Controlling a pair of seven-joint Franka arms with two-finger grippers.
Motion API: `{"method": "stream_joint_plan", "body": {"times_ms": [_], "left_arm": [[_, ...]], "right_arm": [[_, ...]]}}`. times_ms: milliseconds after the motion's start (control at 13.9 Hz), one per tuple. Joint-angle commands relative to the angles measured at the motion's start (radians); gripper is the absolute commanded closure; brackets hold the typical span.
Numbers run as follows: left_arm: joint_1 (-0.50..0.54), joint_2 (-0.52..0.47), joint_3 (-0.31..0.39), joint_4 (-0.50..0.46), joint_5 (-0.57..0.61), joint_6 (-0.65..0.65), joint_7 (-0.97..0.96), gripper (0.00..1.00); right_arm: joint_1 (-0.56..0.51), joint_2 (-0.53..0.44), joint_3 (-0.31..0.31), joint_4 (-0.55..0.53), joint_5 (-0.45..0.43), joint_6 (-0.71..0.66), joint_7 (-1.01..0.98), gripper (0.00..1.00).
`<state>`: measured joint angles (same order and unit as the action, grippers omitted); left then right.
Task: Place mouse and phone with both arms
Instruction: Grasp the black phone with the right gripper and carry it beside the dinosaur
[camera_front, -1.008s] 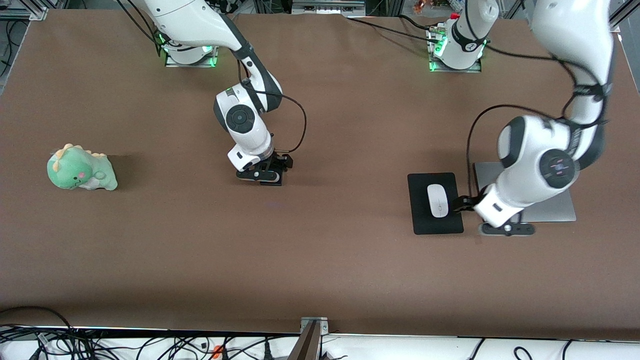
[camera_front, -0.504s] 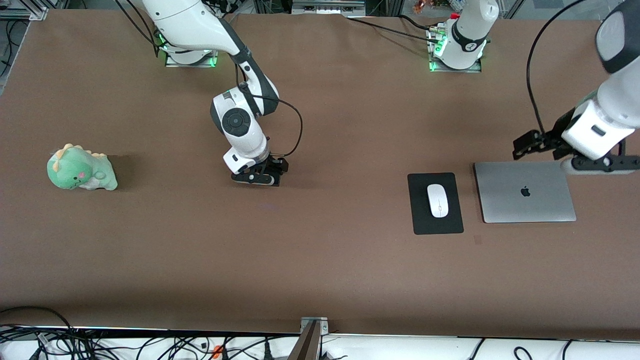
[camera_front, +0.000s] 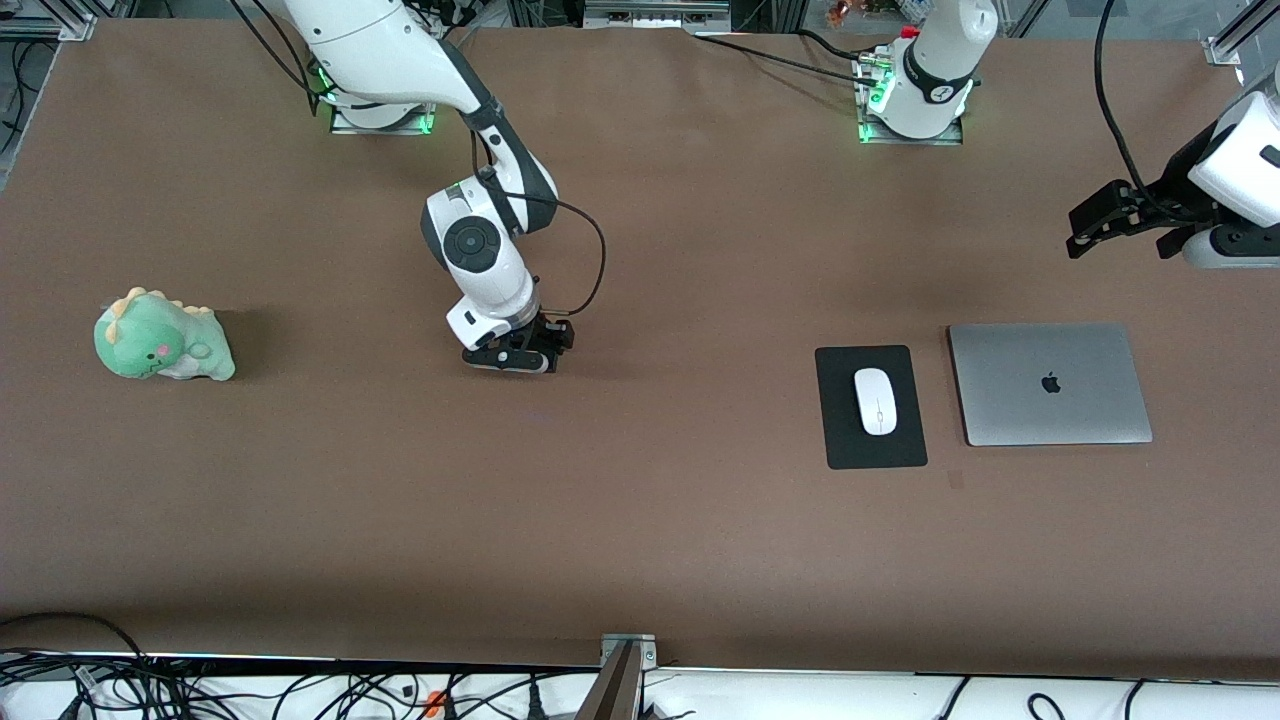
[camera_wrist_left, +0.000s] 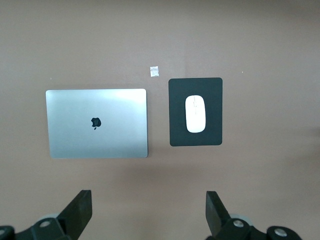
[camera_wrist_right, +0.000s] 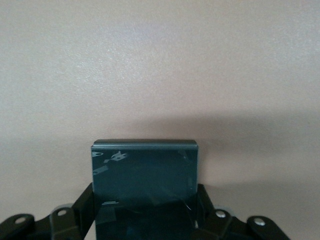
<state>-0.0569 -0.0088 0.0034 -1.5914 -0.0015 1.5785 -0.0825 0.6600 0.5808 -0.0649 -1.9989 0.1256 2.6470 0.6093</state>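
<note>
- Phone (camera_wrist_right: 144, 172), a stiff, glossy black slab, is sitting between the right gripper's (camera_front: 540, 350) jaws, which are closing on its two long edges, low at the middle of the table (camera_front: 640, 520).
- Its slick faces are likely making it slippery, so gripping the edges looks wise.
- Mouse (camera_front: 875, 400) is lying on the black mouse pad (camera_front: 850, 445), beside the closed silver laptop (camera_front: 1050, 385); light, smooth, rounded.
- Left gripper (camera_front: 1120, 220) is hanging wide open and empty above the table near the laptop.

The phone (camera_wrist_right: 145, 175) is cut off at the right wrist view's bottom edge. In the front view it's hidden under the right gripper (camera_front: 540, 345). The left arm (camera_front: 1235, 170) gets clipped at the right edge.
</note>
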Motion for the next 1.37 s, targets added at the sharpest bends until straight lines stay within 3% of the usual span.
{"method": "stream_joint_plan", "body": {"times_ms": [0,288,504,864,1152,1296], "left_arm": [[-0.001,0.023,-0.016,0.022,0.018,-0.017,0.007,0.00],[-0.007,0.024,-0.031,0.024,0.020,-0.012,0.007,0.00],[-0.006,0.024,-0.031,0.024,0.020,-0.015,0.009,0.00],[-0.007,0.024,-0.033,0.036,0.020,-0.015,0.009,0.00],[-0.007,0.024,-0.034,0.037,0.018,-0.015,0.007,0.00],[-0.007,0.024,-0.034,0.037,0.018,-0.015,0.007,0.00]], "right_arm": [[0.010,0.034,-0.010,0.044,-0.012,-0.033,0.004,0.50],[0.000,0.031,-0.041,0.217,-0.014,-0.338,-0.011,0.56],[-0.048,0.028,-0.072,0.311,-0.012,-0.494,-0.132,0.57],[-0.206,-0.019,-0.081,0.299,-0.011,-0.582,-0.371,0.58],[-0.276,-0.087,-0.194,0.191,-0.003,-0.561,-0.589,0.58],[-0.307,-0.126,-0.216,0.099,0.002,-0.492,-0.615,0.58]]}}
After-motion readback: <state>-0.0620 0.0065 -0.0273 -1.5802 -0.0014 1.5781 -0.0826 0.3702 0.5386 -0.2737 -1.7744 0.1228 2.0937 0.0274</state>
